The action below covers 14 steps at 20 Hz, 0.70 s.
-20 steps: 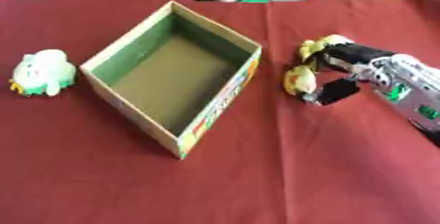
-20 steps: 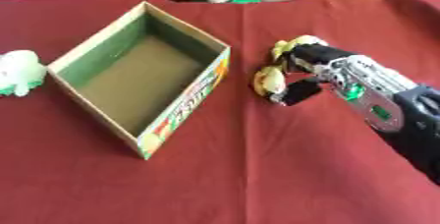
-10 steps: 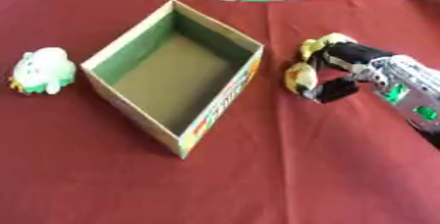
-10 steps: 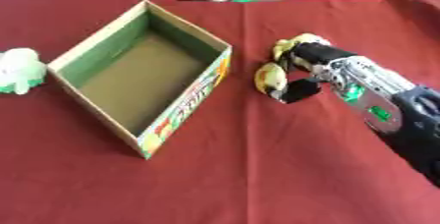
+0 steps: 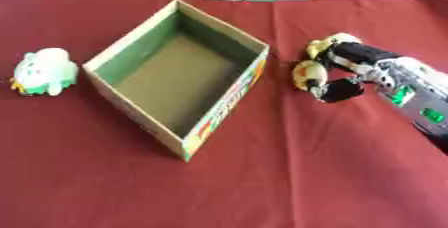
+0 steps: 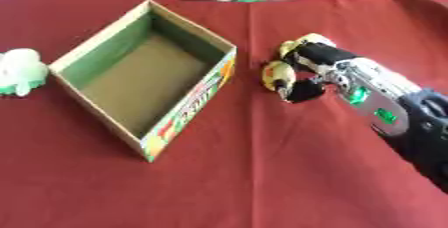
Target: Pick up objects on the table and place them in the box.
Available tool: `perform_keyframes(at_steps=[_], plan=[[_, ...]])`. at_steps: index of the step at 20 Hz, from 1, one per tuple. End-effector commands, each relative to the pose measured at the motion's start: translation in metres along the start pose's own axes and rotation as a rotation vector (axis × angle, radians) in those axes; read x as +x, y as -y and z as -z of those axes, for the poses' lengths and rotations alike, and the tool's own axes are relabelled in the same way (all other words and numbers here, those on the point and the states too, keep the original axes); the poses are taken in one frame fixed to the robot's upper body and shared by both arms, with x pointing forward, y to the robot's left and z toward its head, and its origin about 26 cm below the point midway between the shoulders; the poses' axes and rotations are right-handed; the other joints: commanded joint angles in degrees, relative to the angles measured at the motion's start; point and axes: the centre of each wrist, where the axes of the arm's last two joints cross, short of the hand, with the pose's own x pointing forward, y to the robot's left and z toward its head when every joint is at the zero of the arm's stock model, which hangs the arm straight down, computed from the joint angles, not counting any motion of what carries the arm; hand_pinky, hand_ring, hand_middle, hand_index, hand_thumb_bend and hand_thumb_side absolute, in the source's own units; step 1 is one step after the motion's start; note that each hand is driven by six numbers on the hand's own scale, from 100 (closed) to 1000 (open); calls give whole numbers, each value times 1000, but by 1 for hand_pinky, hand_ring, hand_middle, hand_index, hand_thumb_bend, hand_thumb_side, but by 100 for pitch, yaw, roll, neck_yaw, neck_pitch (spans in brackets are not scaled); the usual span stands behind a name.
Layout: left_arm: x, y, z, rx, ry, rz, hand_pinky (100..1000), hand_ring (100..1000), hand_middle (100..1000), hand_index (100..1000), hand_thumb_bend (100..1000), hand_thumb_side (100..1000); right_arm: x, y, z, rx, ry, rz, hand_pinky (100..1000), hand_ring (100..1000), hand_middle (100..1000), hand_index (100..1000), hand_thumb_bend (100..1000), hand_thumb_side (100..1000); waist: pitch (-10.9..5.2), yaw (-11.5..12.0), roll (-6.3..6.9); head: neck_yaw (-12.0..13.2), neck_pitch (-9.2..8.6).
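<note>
The open box (image 5: 179, 79) at centre frame looks empty, so nothing seems placed yet; at centre right the right hand (image 5: 350, 72) curls its fingers round a yellow toy (image 5: 308, 72) beside the box; a green-white toy (image 5: 41, 71) waits at far left.

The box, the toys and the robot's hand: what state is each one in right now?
Box: open on top, nothing inside.
Yellow toy: on the cloth right of the box, held by the hand.
Right hand: fingers curled round the yellow toy.
Green and white toy: on the cloth left of the box, untouched.
</note>
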Motion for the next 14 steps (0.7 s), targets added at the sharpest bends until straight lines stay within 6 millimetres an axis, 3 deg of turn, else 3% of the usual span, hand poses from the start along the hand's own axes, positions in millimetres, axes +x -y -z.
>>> perform_keyframes(at_steps=[1, 4, 9, 14], plan=[[6, 0, 6, -9, 30, -9, 555, 598, 585, 766, 100, 831, 1, 19, -10, -57, 15, 25, 734, 706, 566, 716, 100, 365, -113, -7, 0, 14, -42], [6, 0, 6, -9, 30, -9, 556, 598, 586, 766, 100, 830, 5, 24, -13, -80, 30, 53, 728, 688, 542, 689, 100, 343, -135, -9, -7, 15, -39], [6, 0, 7, -10, 30, -11, 555, 599, 587, 767, 100, 829, 9, 28, -17, -129, 31, 79, 704, 651, 536, 560, 100, 284, -173, -8, -11, 20, -50], [6, -1, 6, -10, 30, -11, 555, 599, 587, 767, 100, 828, 22, 48, -29, -236, 72, 118, 699, 620, 499, 530, 100, 261, -196, -18, -8, 9, -30]])
